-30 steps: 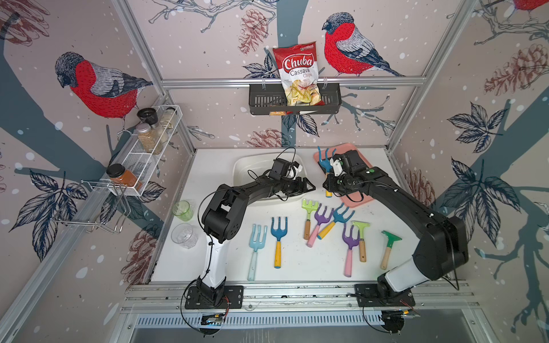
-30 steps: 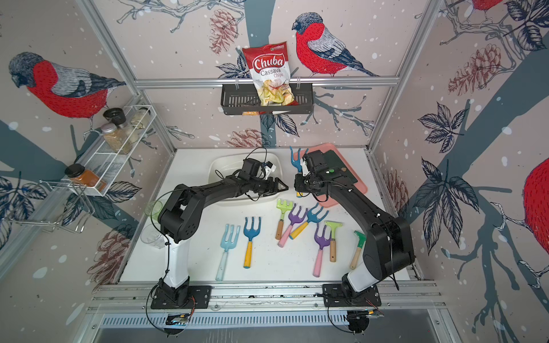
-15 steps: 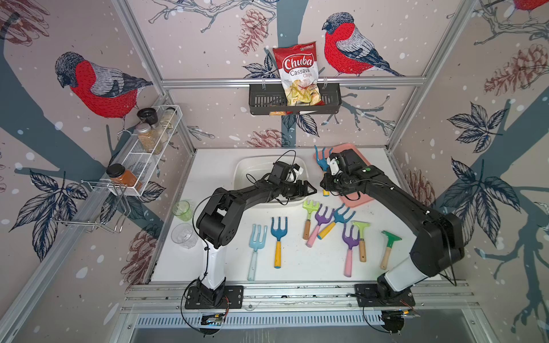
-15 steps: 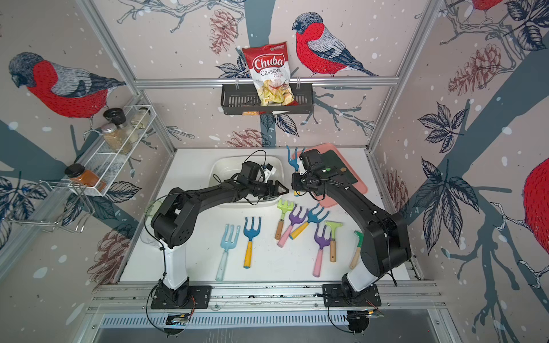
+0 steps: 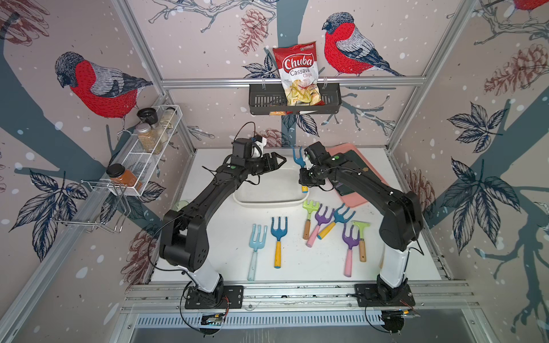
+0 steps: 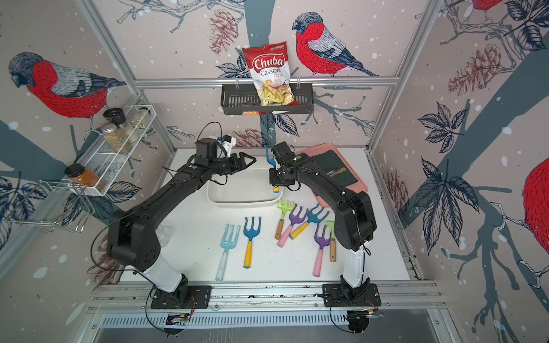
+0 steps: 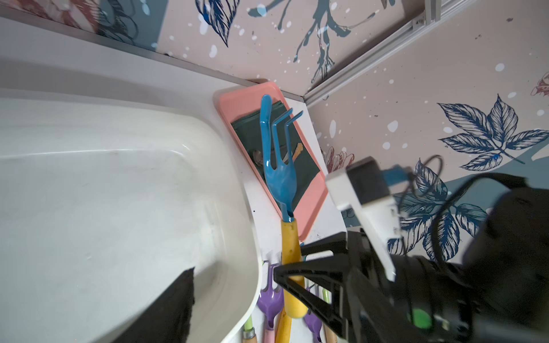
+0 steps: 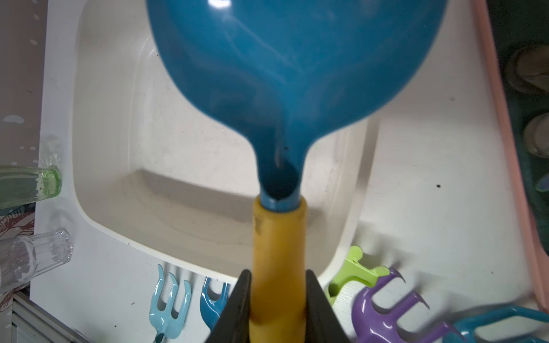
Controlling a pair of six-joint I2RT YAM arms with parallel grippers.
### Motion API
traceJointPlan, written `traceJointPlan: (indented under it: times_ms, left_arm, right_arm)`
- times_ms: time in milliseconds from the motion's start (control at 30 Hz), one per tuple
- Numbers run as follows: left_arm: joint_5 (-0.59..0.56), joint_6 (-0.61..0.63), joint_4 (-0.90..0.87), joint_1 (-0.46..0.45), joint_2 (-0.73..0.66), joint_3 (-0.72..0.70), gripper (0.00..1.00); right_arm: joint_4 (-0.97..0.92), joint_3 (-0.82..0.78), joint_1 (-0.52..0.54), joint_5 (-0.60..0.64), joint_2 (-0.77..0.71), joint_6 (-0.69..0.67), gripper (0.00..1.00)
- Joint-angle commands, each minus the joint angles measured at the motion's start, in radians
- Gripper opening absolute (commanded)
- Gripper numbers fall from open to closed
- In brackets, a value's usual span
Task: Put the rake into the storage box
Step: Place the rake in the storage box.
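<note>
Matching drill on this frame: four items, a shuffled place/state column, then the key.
Things
1. right claw
2. left claw
3. chips bag
4. green cloth

Place or state
A. lying on the pink tray
B. open, holding nothing
C. standing in the black basket on the back wall
D. shut on the yellow handle of the blue rake

Pairs: 1-D, 2-B, 3-C, 4-A

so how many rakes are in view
8. One rake in the right gripper at the storage box; two side by side mid-table; five bunched by the right arm, which may hide more.
</note>
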Motion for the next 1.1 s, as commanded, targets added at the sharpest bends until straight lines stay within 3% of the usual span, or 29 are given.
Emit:
traceJointPlan:
  times_ms: [0,300,567,1067]
  left_arm:
    - [-0.018,0.050,-0.105,0.043,-0.089,-0.066,0.81]
    - [-0.029,0.080,-0.160,0.133,-0.269,-0.250,0.82]
    - [-0.022,0.106,-0.199,0.153,-0.309,-0.302,0.82]
    - [-0.024,0.100,-0.200,0.156,-0.353,-0.383,0.82]
  right_arm:
    - [-0.069,0.107,0.010,-0.004,0.091,0.019,0.16]
    - [-0.227,0.448,0.016,-0.034,0.379,0.016,0.16]
    - [-0.167,0.311,0.024,-0.043,0.365,0.033,0.16]
    - [-0.202,0.372,0.022,-0.065,0.470,-0.001,0.19]
